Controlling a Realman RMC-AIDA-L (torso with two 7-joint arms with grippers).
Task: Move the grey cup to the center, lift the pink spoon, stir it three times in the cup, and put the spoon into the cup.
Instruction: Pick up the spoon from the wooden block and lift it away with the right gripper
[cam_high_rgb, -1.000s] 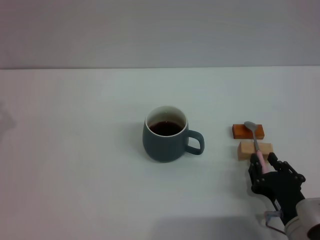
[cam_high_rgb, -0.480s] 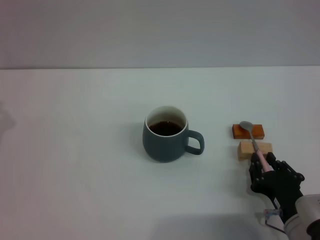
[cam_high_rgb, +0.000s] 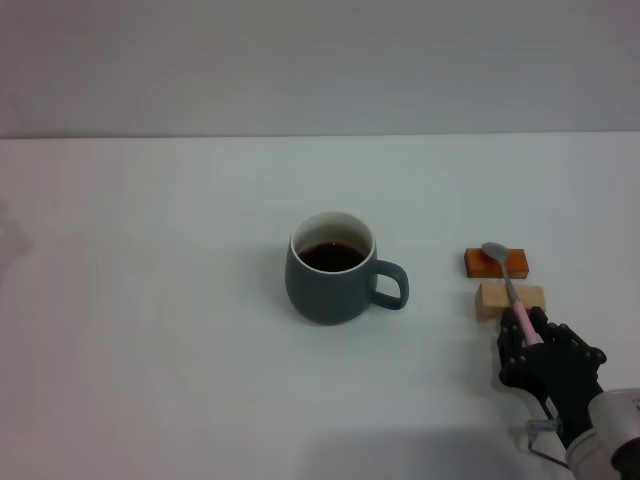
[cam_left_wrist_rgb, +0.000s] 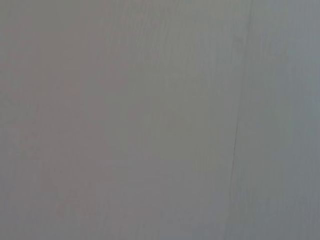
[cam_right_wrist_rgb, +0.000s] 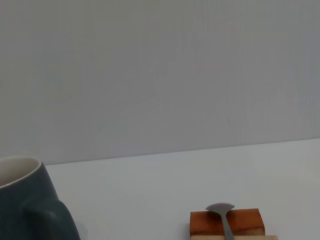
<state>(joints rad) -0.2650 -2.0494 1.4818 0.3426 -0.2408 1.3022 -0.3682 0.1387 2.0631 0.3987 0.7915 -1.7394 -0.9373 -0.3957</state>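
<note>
White bench, plain grey wall behind it, nothing cluttering the surface.

Grey cup (cam_high_rgb: 331, 270) sits about mid-bench with its handle pointing toward the right edge and dark liquid inside, so the centring step looks done to me.

Right gripper (cam_high_rgb: 524, 328) is down near the right front corner, fingers (cam_high_rgb: 511, 345) closed around the pale handle end of the pink spoon (cam_high_rgb: 507, 282). Change over the last second is small: the spoon bowl was lying on the orange block (cam_high_rgb: 496, 263), swung slightly toward the cup half a second ago, and now sits a touch back and a hair higher over that block. The gripper itself stayed where it was. The shaft crosses above the tan block (cam_high_rgb: 510, 300); I can't tell if it touches the block or has just cleared it.

Right wrist view agrees: spoon bowl at the top edge of the orange block, cup rim off to the side, well apart.

My read: the grasp is made and the lift is only starting (call it the first millimetres of step two). Stirring and the drop-in are not yet done. Watch for the thin handle pivoting in the grip as it comes off the blocks.

Left gripper isn't visible anywhere; its wrist camera shows only blank grey surface.
</note>
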